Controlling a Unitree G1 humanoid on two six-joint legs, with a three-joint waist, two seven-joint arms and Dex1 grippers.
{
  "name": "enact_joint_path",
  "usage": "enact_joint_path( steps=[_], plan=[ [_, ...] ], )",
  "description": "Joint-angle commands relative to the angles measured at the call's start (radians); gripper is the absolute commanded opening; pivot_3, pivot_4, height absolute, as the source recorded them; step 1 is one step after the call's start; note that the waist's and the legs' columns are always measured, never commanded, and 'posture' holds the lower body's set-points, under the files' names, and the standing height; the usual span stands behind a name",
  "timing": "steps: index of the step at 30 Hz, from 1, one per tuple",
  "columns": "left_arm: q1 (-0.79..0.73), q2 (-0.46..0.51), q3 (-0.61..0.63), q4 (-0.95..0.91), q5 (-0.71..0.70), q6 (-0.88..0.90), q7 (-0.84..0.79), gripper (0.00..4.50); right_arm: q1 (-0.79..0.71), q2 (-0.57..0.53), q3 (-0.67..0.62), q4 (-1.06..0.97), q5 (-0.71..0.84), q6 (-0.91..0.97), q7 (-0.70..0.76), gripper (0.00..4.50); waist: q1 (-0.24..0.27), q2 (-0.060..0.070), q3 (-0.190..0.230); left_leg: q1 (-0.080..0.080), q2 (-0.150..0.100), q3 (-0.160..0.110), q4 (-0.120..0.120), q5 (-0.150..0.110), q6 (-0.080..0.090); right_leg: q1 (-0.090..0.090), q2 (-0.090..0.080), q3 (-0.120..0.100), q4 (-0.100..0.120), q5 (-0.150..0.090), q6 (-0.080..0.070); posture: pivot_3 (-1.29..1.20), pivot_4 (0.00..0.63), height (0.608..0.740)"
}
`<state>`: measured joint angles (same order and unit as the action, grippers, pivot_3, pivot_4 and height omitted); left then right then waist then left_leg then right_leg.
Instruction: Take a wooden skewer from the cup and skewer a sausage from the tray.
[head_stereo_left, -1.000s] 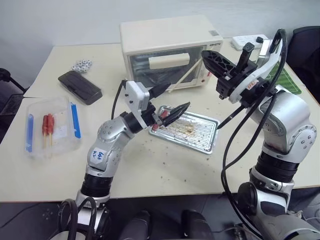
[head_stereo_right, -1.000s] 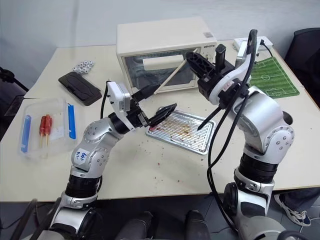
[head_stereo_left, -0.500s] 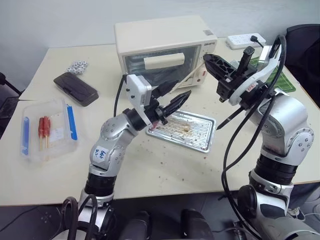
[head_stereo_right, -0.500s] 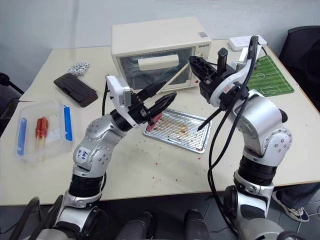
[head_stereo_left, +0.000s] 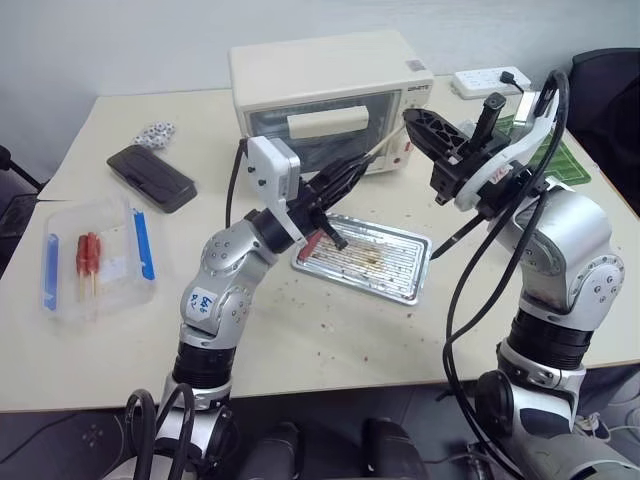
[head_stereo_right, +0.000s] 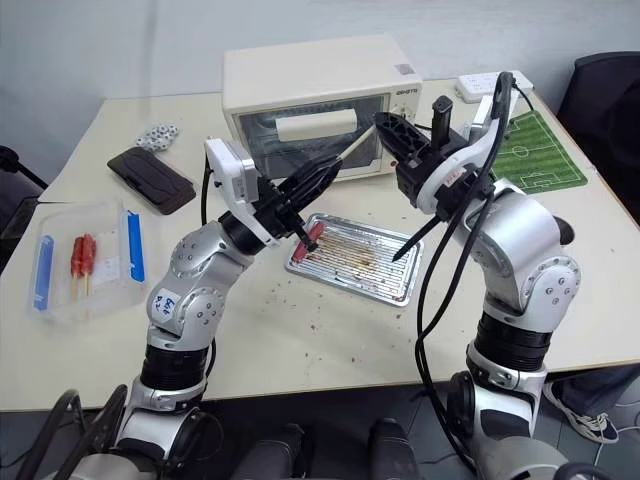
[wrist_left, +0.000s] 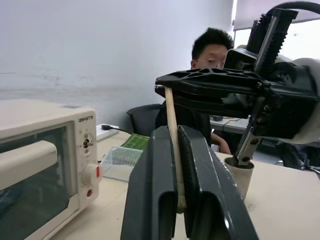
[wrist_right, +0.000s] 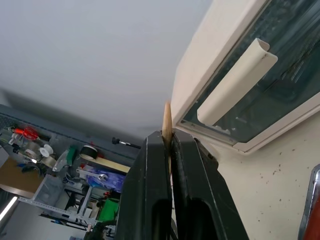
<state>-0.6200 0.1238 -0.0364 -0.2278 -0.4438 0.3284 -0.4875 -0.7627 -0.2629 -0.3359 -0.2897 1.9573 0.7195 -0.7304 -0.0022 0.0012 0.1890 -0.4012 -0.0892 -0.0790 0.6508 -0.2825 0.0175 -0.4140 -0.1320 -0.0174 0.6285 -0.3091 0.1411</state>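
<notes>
Both grippers pinch one wooden skewer (wrist_left: 170, 131) above the tray (head_stereo_left: 398, 281). Left gripper (wrist_left: 176, 150) is clamped on it. Right gripper (wrist_right: 168, 142) is clamped too.

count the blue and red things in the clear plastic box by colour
blue sticks: 2
red sausages: 2
total: 4
</notes>
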Motion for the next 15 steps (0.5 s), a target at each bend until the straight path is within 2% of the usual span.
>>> enact_joint_path(
  steps=[1, 2, 5, 10, 15],
  plan=[
    [-0.026, -0.006, -0.006, -0.032, -0.007, -0.009, 0.000, 0.03, 0.003, -0.005, -0.004, -0.049, 0.015, -0.008, 0.014, 0.00, 0.000, 0.000, 0.000, 0.000, 0.000, 0.000, 0.000, 0.000, 0.000, 0.000, 0.000, 0.000, 0.000, 0.000, 0.000, 0.00, 0.150, 0.740],
    [-0.026, -0.005, -0.007, -0.031, -0.005, -0.006, 0.002, 0.03, 0.003, -0.005, -0.005, -0.050, 0.015, -0.010, 0.015, 0.00, 0.000, 0.000, 0.000, 0.000, 0.000, 0.000, 0.000, 0.000, 0.000, 0.000, 0.000, 0.000, 0.000, 0.000, 0.001, 0.00, 0.150, 0.740],
    [-0.023, 0.003, -0.009, -0.027, 0.006, -0.001, 0.008, 0.00, 0.000, 0.007, -0.012, -0.058, 0.015, -0.012, 0.027, 0.70, 0.000, 0.000, 0.000, 0.000, 0.000, 0.001, 0.000, 0.000, 0.000, 0.000, 0.000, 0.001, 0.000, 0.000, 0.001, 0.00, 0.150, 0.740],
    [-0.032, 0.042, 0.027, 0.013, 0.030, -0.022, 0.011, 0.00, -0.025, -0.018, -0.021, -0.039, 0.015, 0.013, 0.051, 2.33, -0.001, 0.000, 0.000, 0.000, 0.000, 0.001, 0.000, 0.000, 0.000, 0.000, 0.000, 0.001, 0.000, 0.000, 0.001, 0.00, 0.150, 0.740],
    [-0.045, 0.127, 0.095, 0.047, 0.028, -0.022, 0.005, 0.00, -0.057, -0.147, 0.008, 0.041, 0.015, 0.089, 0.118, 4.03, -0.001, 0.000, 0.000, 0.000, 0.000, 0.001, 0.001, 0.001, 0.001, 0.000, 0.000, 0.001, 0.000, 0.001, 0.001, 0.00, 0.150, 0.740]
  ],
)
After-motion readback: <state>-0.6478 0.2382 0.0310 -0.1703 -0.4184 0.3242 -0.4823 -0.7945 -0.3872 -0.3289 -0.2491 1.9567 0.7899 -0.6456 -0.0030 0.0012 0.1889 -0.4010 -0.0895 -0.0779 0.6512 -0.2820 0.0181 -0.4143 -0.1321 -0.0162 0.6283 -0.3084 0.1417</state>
